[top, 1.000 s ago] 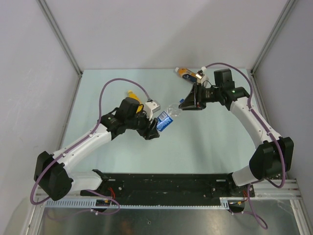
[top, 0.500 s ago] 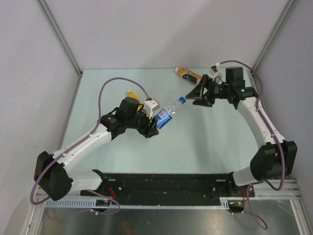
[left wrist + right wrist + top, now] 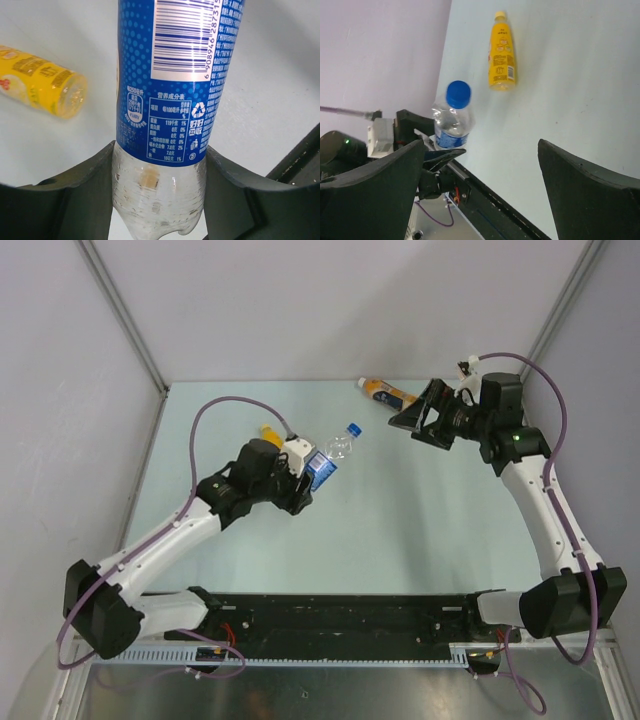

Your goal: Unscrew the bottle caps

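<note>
The left tool [image 3: 159, 165] clamped the clear bottle [image 3: 170, 75] at its base; the right tool [image 3: 418, 425] hung spread wide beyond its blue cap [image 3: 353, 428]; a yellow bottle [image 3: 40, 82] lay beside it.

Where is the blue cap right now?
In the top view, the blue cap is near the middle, on the clear bottle held by the left claw.

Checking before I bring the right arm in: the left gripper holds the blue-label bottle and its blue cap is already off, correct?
Not quite. The left gripper does hold the blue-label bottle, but its blue cap is on the neck, not off. The right wrist view shows it clearly.
</note>
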You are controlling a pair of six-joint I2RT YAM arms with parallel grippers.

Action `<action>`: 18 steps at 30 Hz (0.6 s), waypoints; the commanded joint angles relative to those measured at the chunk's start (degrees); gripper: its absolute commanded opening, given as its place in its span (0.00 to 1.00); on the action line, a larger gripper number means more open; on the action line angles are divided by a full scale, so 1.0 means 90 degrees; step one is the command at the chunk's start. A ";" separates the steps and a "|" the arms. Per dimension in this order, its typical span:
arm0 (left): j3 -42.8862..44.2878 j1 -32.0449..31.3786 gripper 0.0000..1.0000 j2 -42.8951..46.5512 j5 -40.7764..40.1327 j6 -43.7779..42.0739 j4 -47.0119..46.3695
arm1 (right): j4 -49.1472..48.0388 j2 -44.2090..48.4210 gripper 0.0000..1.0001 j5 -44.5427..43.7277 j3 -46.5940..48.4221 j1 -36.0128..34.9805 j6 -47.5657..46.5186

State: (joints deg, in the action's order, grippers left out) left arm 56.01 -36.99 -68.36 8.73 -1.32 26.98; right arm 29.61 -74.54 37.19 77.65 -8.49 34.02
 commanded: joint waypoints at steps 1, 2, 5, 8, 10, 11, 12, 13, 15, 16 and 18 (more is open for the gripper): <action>0.0029 -0.0068 0.28 0.0458 -0.0732 0.0098 -0.0122 | -0.0195 0.0194 0.99 -0.0577 0.0061 -0.0146 0.0158; 0.0028 -0.0103 0.27 0.0506 -0.0836 0.0098 -0.0125 | -0.0199 0.0205 0.99 -0.0680 0.0068 -0.0211 0.0152; 0.0070 -0.0315 0.27 0.0596 -0.1437 0.0098 -0.0089 | -0.0237 0.0196 0.99 -0.0871 0.0063 -0.0407 0.0169; 0.0118 -0.0699 0.26 0.0664 -0.2039 0.0098 -0.0043 | -0.0338 0.0181 0.99 -0.0985 0.0064 -0.0613 0.0235; 0.0152 -0.0974 0.25 0.0679 -0.2495 0.0086 -0.0023 | -0.0435 0.0161 0.99 -0.0994 0.0064 -0.0718 0.0300; 0.0182 -0.1117 0.24 0.0671 -0.2729 0.0082 0.0003 | -0.0485 0.0159 0.99 -0.0976 0.0064 -0.0751 0.0321; 0.0236 -0.1277 0.23 0.0647 -0.3026 0.0080 0.0036 | -0.0545 0.0163 0.99 -0.0953 0.0069 -0.0773 0.0355; 0.0288 -0.1459 0.22 0.0610 -0.3375 0.0075 0.0081 | -0.0589 0.0175 0.98 -0.0946 0.0066 -0.0789 0.0397; 0.0407 -0.1840 0.21 0.0505 -0.4089 0.0053 0.0150 | -0.0678 0.0199 0.97 -0.0943 0.0065 -0.0827 0.0472; 0.0466 -0.2019 0.21 0.0432 -0.4458 0.0032 0.0173 | -0.0719 0.0217 0.97 -0.0946 0.0064 -0.0850 0.0499; 0.0608 -0.2307 0.20 0.0245 -0.5094 -0.0006 0.0231 | -0.0767 0.0238 0.96 -0.0923 0.0064 -0.0875 0.0547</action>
State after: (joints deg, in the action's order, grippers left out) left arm 57.08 -53.17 -64.36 -20.86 -1.04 28.93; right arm 26.57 -74.50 29.50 77.65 -15.79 37.36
